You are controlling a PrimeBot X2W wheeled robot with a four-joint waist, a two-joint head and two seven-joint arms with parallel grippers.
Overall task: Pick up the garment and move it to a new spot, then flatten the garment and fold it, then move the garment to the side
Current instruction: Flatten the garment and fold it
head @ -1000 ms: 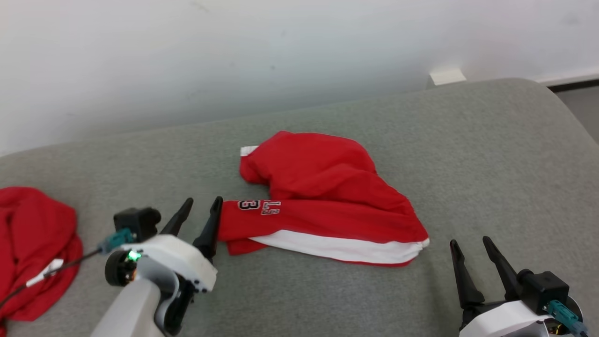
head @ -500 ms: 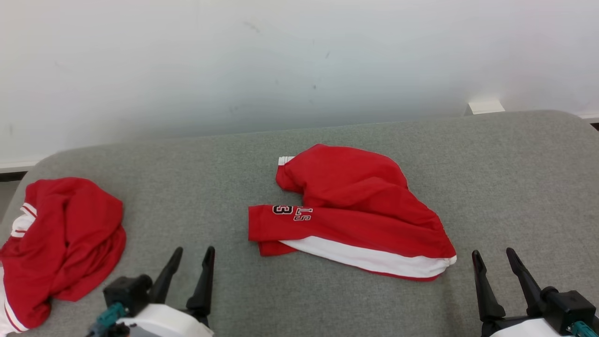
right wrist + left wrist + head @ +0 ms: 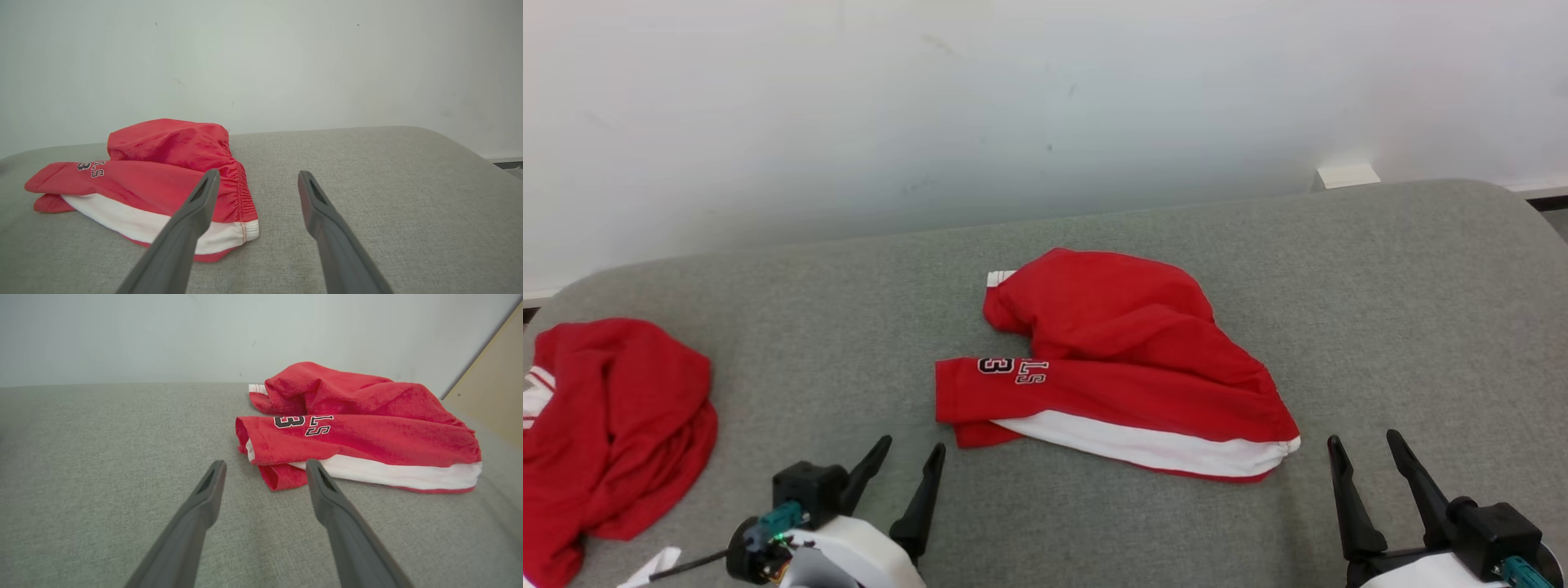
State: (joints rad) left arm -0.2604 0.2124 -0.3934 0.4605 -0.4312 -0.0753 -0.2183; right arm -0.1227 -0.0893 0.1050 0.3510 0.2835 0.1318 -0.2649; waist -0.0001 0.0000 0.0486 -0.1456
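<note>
Garment of my task is, I believe, the red shorts with the white band. It lies in the middle of the grey cushion, ahead of me and between my two arms. My left jaws and my right jaws both stand wide and hold nothing. The left ones are near the leg end that carries the number, the right ones just beside the elastic waist. The cloth is doubled over but bunched (its far part makes a hump), so I judge that no step is properly done. Lifting it to a new spot, flattening, a clean fold and the move aside are all left. Another red garment lies crumpled well apart on my left.
</note>
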